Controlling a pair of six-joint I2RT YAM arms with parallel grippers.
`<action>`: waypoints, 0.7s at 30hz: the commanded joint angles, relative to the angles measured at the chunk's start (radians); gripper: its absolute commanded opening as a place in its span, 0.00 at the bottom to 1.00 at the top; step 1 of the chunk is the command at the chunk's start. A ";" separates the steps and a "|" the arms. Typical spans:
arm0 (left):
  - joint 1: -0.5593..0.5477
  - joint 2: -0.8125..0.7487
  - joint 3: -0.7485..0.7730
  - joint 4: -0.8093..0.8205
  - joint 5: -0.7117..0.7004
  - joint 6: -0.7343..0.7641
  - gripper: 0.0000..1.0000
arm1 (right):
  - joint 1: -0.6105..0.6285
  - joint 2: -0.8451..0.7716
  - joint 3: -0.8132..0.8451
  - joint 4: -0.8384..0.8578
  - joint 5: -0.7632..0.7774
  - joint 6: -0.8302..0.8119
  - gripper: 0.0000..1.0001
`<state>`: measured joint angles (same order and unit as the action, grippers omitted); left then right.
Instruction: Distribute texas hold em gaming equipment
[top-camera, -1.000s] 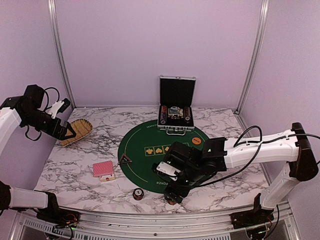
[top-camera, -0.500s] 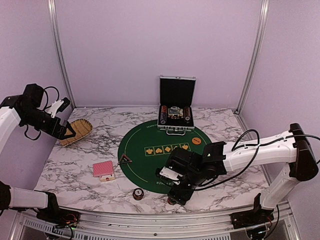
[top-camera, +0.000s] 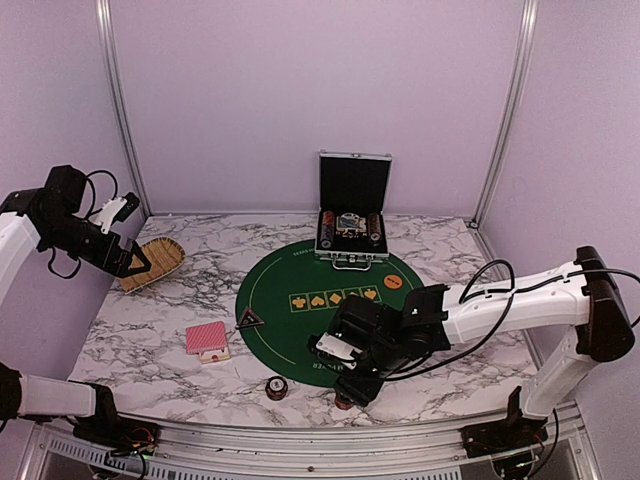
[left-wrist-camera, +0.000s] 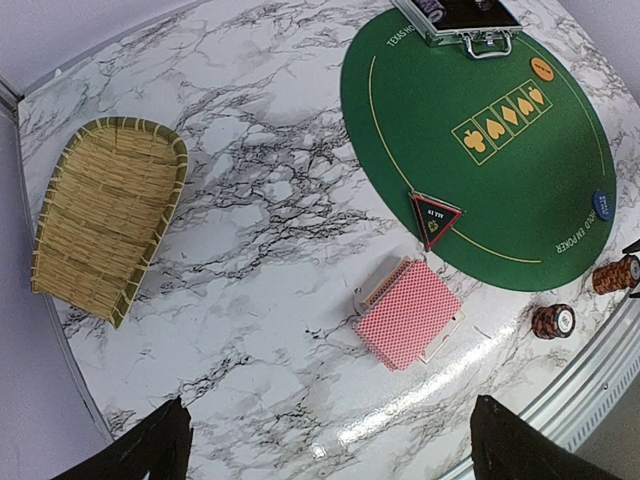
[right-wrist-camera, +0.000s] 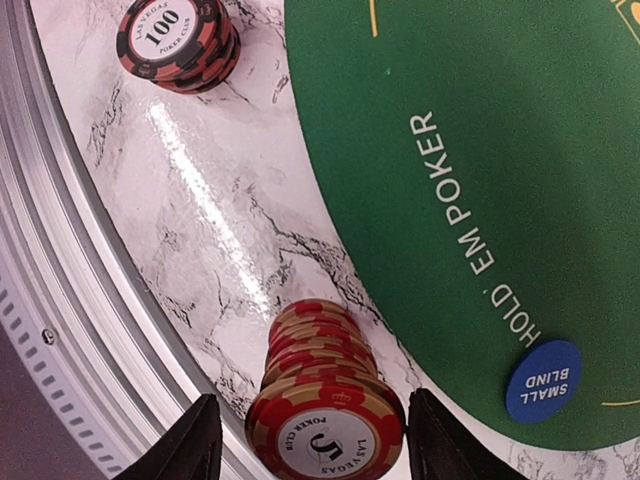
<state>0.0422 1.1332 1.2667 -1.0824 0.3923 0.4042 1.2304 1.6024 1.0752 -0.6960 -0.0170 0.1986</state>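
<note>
A stack of red-and-tan poker chips (right-wrist-camera: 325, 400) stands on the marble just off the green mat's (right-wrist-camera: 500, 120) near edge. My right gripper (right-wrist-camera: 310, 430) is open and straddles this stack, one finger on each side with small gaps. In the top view the right gripper (top-camera: 350, 385) covers most of it. A shorter dark chip stack (right-wrist-camera: 178, 42) marked 100 sits to the left (top-camera: 275, 388). A blue small-blind disc (right-wrist-camera: 543, 380) lies on the mat's edge. The red-backed cards (left-wrist-camera: 408, 312) and a dark triangular token (left-wrist-camera: 435, 216) lie further left. My left gripper (left-wrist-camera: 330, 450) is open and high above the table.
A woven basket (top-camera: 152, 263) lies at the far left, under the left gripper (top-camera: 132, 263). An open metal case (top-camera: 352, 215) with chips stands at the mat's far edge. An orange disc (top-camera: 392, 282) lies on the mat. The table's metal rail (right-wrist-camera: 60, 300) runs close beside the chip stack.
My right gripper has sunk toward the near table edge and its fingers have narrowed around the red chip stack. The left arm has not moved.
</note>
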 joint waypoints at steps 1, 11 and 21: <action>-0.002 -0.007 0.029 -0.033 0.010 0.009 0.99 | 0.003 0.010 0.000 0.022 0.005 0.005 0.60; -0.001 -0.010 0.030 -0.037 0.011 0.010 0.99 | 0.003 0.008 0.001 0.023 0.005 0.005 0.40; -0.002 -0.012 0.034 -0.040 0.013 0.010 0.99 | 0.004 0.008 0.001 0.016 0.012 0.000 0.36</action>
<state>0.0422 1.1328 1.2804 -1.0843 0.3923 0.4061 1.2304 1.6047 1.0748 -0.6888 -0.0166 0.1986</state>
